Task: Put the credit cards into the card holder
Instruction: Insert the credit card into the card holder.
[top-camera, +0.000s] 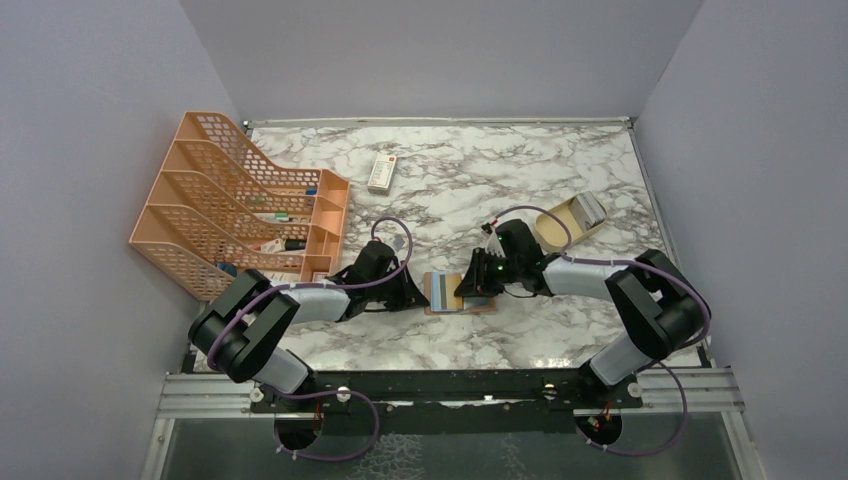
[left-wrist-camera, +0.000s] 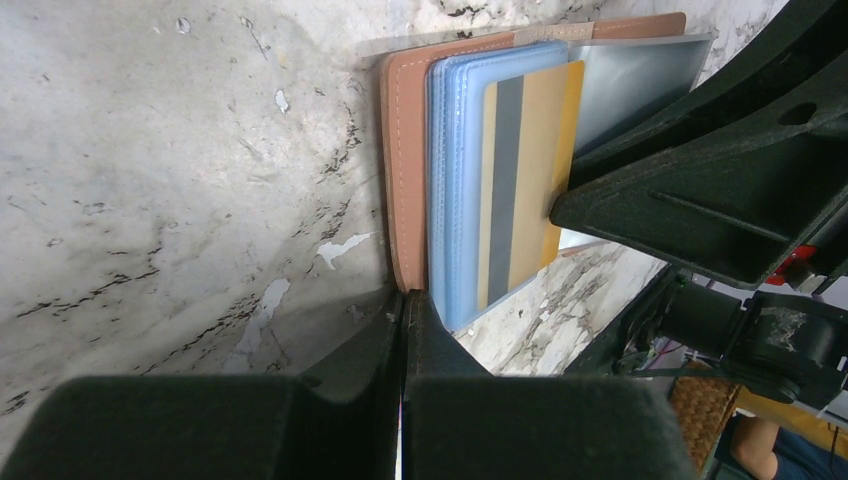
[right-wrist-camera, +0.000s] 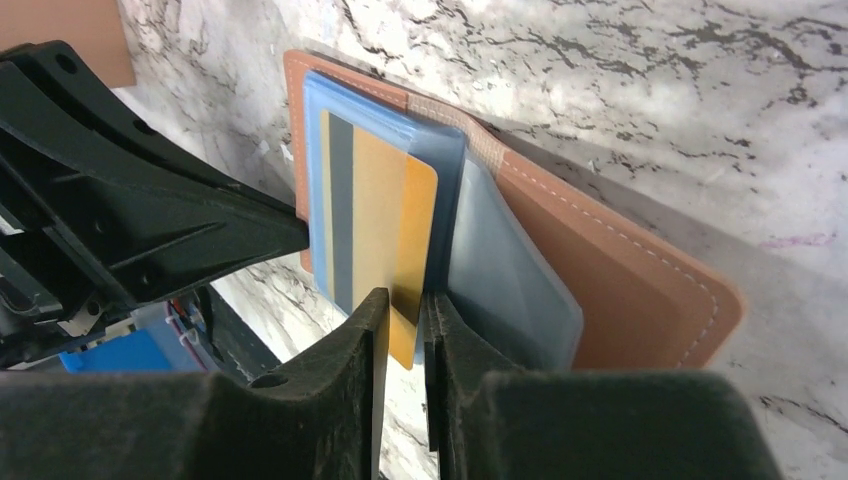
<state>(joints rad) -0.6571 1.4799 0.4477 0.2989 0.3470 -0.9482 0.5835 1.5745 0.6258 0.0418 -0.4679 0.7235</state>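
Note:
The brown card holder (top-camera: 432, 309) lies open on the marble table between my two grippers, with blue and grey plastic sleeves fanned out on it. A gold-yellow credit card (top-camera: 455, 294) with a grey stripe rests on the blue sleeves. My left gripper (top-camera: 418, 293) is shut on the holder's brown edge (left-wrist-camera: 405, 150), its tips at that edge in the left wrist view (left-wrist-camera: 405, 300). My right gripper (top-camera: 472, 290) is partly open around the gold card's corner (right-wrist-camera: 385, 210), which sits between its fingers in the right wrist view (right-wrist-camera: 402, 305). The brown cover (right-wrist-camera: 620, 270) spreads out behind.
An orange mesh file rack (top-camera: 240, 205) stands at the left. A white remote-like item (top-camera: 382, 172) lies at the back. A tan shallow box (top-camera: 556, 232) holding more cards (top-camera: 590, 208) sits behind the right gripper.

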